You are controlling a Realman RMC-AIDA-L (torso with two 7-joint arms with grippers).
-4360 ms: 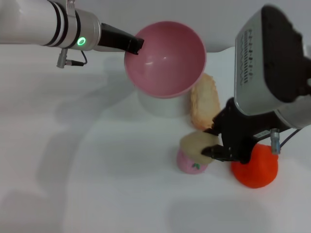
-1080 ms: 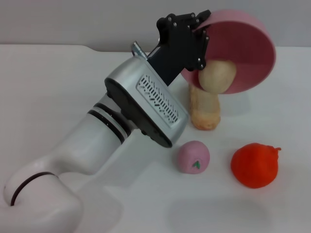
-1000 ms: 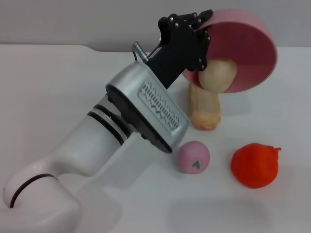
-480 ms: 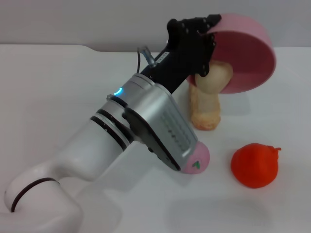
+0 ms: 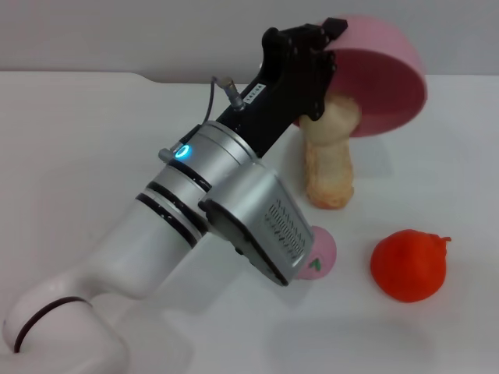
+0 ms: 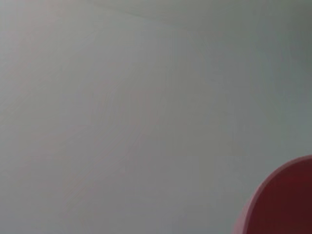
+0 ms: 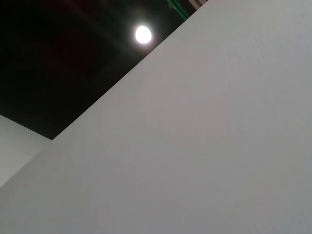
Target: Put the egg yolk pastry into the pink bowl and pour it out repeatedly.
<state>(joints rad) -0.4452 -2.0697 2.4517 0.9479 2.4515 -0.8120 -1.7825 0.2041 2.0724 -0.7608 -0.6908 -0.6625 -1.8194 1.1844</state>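
Observation:
My left gripper (image 5: 318, 48) is shut on the rim of the pink bowl (image 5: 382, 78), holding it raised and tipped steeply on its side at the back right. A pale beige lump, the egg yolk pastry (image 5: 337, 117), shows at the bowl's lower rim, directly above the long tan bread (image 5: 329, 175); I cannot tell whether the two touch. The left wrist view holds only an edge of the pink bowl (image 6: 285, 204) against the grey wall. My right gripper is out of view.
A pink ball with a green mark (image 5: 323, 251) lies half hidden behind my left forearm. An orange-red fruit (image 5: 409, 265) sits at the front right. The table (image 5: 93, 140) is white, with a grey wall behind.
My left wrist has rolled further, tipping the bowl more. The pastry has slid down to the lower rim, close above the bread. The forearm now covers part of the pink ball.

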